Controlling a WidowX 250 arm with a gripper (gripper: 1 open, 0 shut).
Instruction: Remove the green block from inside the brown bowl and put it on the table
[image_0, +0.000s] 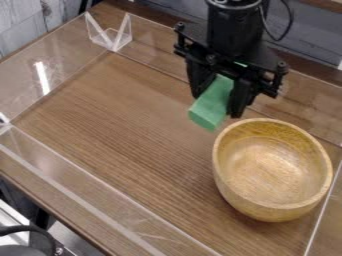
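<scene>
The green block (211, 107), seemingly light, stiff and smooth, was held by its upper end between closed fingers (235, 82), over the table (127, 118) beside the bowl's (273, 169) far-left rim, a grip best taken squarely across its narrow sides.

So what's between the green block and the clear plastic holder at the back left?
Just bare wooden table between the green block and the holder, in the camera view.
</scene>
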